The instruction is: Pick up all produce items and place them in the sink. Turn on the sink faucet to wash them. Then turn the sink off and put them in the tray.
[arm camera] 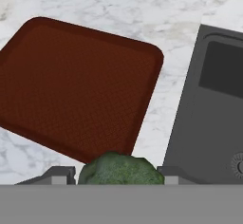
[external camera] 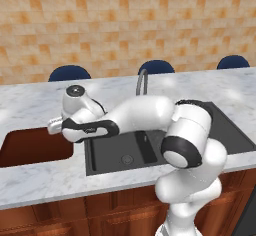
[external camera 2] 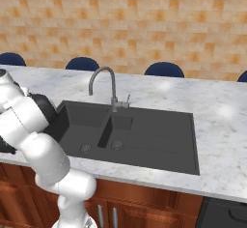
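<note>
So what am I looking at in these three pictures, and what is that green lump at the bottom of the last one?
It is a white robot arm in a simulated kitchen. Two pictures come from cameras behind the arm, one to its left and one to its right. The third comes from a camera on its hand, looking along the pincer. A marble counter holds a dark double-basin sink with a grey faucet behind it. Beside the sink lies a reddish-brown tray. The green lump is a broccoli-like piece, sitting between the pincer's two fingertips, so it looks held, above the tray's edge.
</note>
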### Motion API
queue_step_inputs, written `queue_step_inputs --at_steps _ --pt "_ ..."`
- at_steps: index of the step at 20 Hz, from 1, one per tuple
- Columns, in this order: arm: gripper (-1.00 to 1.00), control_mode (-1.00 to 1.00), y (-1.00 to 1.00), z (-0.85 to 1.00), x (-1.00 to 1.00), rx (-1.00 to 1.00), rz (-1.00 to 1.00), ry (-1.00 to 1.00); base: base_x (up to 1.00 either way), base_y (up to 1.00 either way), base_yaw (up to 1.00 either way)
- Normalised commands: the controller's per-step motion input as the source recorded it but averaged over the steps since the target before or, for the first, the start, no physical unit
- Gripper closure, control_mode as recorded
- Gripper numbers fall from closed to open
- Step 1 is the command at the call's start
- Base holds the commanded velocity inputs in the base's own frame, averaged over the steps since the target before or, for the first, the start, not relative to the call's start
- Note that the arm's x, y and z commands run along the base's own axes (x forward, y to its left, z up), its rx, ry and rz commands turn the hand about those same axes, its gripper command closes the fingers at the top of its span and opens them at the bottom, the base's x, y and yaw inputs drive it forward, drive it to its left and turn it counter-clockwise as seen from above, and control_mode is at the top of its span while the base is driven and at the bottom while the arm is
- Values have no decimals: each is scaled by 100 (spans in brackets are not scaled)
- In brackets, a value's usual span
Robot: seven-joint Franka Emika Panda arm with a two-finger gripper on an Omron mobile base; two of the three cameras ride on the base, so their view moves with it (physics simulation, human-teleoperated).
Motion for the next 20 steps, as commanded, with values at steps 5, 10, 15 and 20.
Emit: queue_step_inputs --at_steps 5,10,15,20 --pt "100 -100 31 -19 17 -8 0 6 0 0 0" --pt "100 -100 26 -19 20 -9 0 8 0 0 0" --pt "100 -100 23 -14 24 -7 0 11 0 0 0" --pt "100 -100 11 -22 28 -6 0 10 0 0 0"
